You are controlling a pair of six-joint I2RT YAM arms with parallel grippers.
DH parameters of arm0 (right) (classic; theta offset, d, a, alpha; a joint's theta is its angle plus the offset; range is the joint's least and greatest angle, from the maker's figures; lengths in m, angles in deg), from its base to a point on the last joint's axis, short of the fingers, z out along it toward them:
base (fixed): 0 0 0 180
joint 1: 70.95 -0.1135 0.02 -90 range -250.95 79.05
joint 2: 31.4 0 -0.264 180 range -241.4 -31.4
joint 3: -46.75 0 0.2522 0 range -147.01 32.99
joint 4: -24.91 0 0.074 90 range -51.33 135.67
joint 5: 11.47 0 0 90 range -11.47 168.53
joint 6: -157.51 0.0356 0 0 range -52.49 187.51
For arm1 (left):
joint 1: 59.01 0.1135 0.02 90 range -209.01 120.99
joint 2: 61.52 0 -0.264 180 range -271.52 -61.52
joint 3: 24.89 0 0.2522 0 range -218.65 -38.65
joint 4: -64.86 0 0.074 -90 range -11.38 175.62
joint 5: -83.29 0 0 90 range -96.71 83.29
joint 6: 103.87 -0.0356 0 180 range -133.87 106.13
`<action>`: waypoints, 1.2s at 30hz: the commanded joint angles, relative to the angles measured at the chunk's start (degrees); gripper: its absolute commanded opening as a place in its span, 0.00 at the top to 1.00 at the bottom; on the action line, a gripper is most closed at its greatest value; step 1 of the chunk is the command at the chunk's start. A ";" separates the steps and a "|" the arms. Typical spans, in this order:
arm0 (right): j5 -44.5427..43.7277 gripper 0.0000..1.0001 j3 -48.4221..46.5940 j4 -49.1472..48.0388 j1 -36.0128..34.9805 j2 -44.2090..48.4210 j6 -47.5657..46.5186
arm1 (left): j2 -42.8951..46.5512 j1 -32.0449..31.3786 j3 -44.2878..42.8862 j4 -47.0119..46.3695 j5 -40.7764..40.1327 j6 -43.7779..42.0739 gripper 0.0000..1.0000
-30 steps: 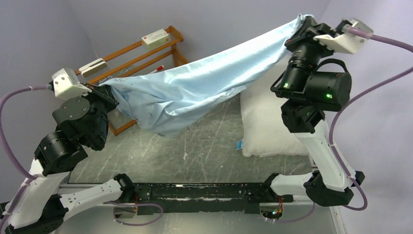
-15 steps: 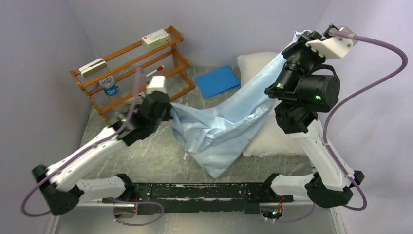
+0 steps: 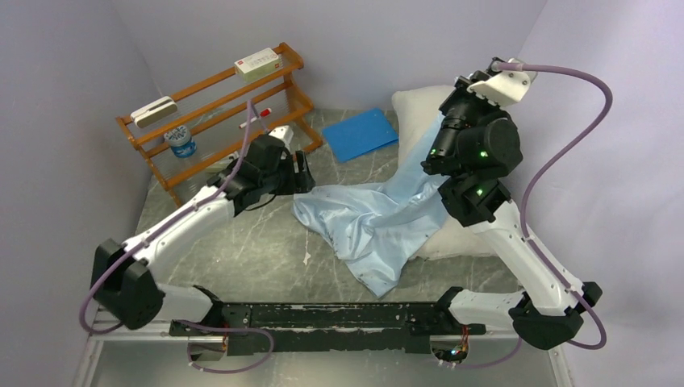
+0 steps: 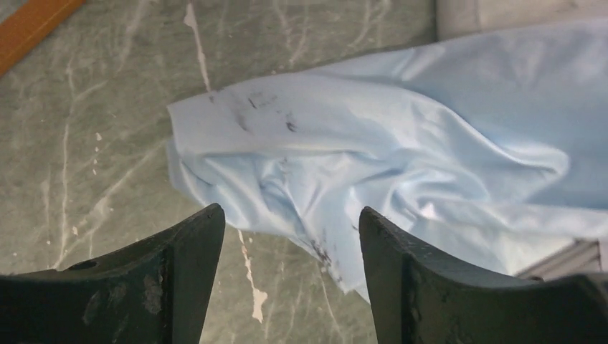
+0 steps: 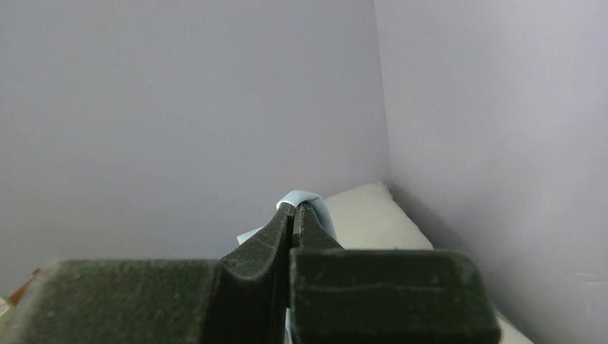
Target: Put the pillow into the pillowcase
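Observation:
The pale blue pillowcase (image 3: 363, 222) hangs from my right gripper (image 5: 295, 206), which is shut on a fold of its edge high at the back right. From there it drapes down over the white pillow (image 3: 415, 105) and spreads wrinkled on the table. The pillow lies along the right side under my right arm, partly hidden by cloth and arm; its far corner (image 5: 366, 215) shows past the fingertips. My left gripper (image 3: 305, 173) is open just left of the cloth's loose corner (image 4: 215, 122), hovering above it with nothing between its fingers (image 4: 193, 251).
A wooden rack (image 3: 218, 105) stands at the back left, holding a white box, a small bottle and a marker. A flat bright-blue sheet (image 3: 360, 133) lies at the back centre. Walls close in on the left, back and right.
My left gripper has opened and let go of the pillowcase corner, which dropped onto the table. The right gripper has come down and leftward, still gripping the cloth.

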 commanded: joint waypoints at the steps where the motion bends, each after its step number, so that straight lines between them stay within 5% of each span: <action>1: 0.82 1.00 0.28 3.20 0.54 0.20 5.62 | 8.47 -3.26 6.09 -3.13 3.10 2.35 0.28; 7: 2.30 1.00 -0.76 6.34 0.64 -1.52 9.45 | 13.02 -19.49 20.54 -12.10 2.00 11.98 0.23; 12: 2.29 1.00 -1.12 6.37 0.81 -1.55 10.28 | 7.10 -26.39 23.45 -20.02 -4.69 14.00 0.33; 22: 3.26 1.00 -0.57 7.27 1.07 0.05 11.79 | -11.26 -32.33 15.52 -23.01 -7.53 13.93 0.31; 26: 3.83 1.00 -0.23 7.90 1.25 0.67 12.47 | -12.96 -33.06 14.00 -22.02 -11.82 13.69 0.25; 31: 4.48 1.00 -1.39 9.37 1.28 0.16 13.17 | -13.68 -33.49 14.34 -24.20 -15.02 13.80 0.32; 36: 5.25 1.00 -1.42 9.33 1.38 0.44 13.39 | -16.82 -33.58 10.60 -16.58 -17.80 14.20 0.27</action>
